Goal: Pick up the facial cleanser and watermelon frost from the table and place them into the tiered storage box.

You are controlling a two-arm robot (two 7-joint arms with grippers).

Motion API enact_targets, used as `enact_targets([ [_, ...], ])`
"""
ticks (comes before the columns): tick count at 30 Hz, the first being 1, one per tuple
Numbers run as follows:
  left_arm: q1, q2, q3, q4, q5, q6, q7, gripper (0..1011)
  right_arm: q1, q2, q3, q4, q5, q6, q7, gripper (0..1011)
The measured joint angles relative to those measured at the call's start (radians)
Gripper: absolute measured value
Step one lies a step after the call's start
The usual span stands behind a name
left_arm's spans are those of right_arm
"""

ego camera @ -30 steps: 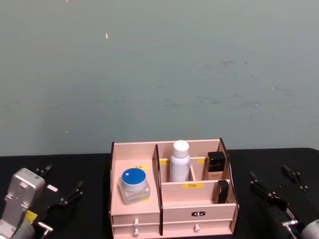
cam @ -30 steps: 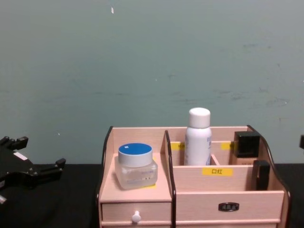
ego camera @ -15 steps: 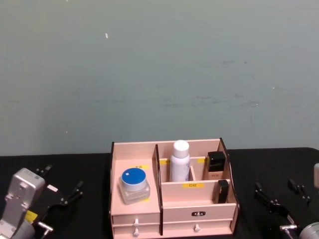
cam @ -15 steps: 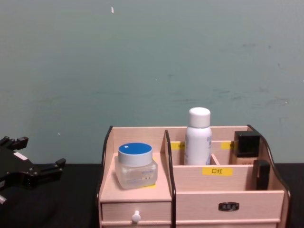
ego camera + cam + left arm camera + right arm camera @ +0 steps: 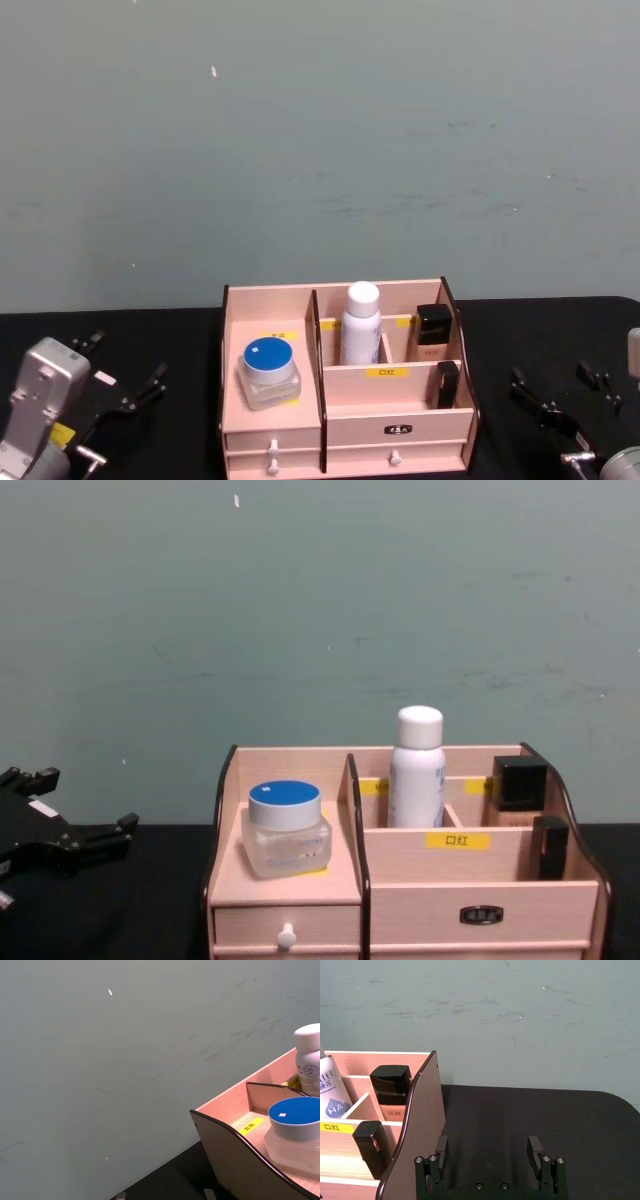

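The tiered storage box (image 5: 350, 425) (image 5: 420, 910) (image 5: 235, 1160) (image 5: 420, 1125) stands mid-table. On its left tier sits a clear jar with a blue lid (image 5: 269, 372) (image 5: 286, 830) (image 5: 295, 1127). A white bottle (image 5: 360, 325) (image 5: 416, 770) (image 5: 309, 1065) (image 5: 330, 1095) stands upright in a back compartment. I cannot tell which item is the facial cleanser or the watermelon frost. My left gripper (image 5: 128, 355) (image 5: 85, 800) hangs open and empty left of the box. My right gripper (image 5: 550, 374) (image 5: 488, 1146) is open and empty, right of the box.
A black-capped bottle (image 5: 433, 332) (image 5: 519, 785) (image 5: 390, 1087) and a black lipstick (image 5: 447, 384) (image 5: 549, 848) (image 5: 370, 1147) fill the box's right compartments. The black tabletop (image 5: 180, 340) (image 5: 520, 1110) extends on both sides of the box. A grey-green wall (image 5: 320, 150) stands close behind.
My right gripper has drawn back from the box's right side, toward the near right corner. The left gripper and the items in the box have not moved.
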Motion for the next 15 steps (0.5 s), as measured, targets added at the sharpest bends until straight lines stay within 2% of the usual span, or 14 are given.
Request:
enact_targets([
  [15, 0.0, 0.0, 0.0, 0.0, 0.0, 0.0, 0.0, 1001, -0.001, 0.001, -0.001, -0.002, 0.001, -0.005, 0.001, 1002],
])
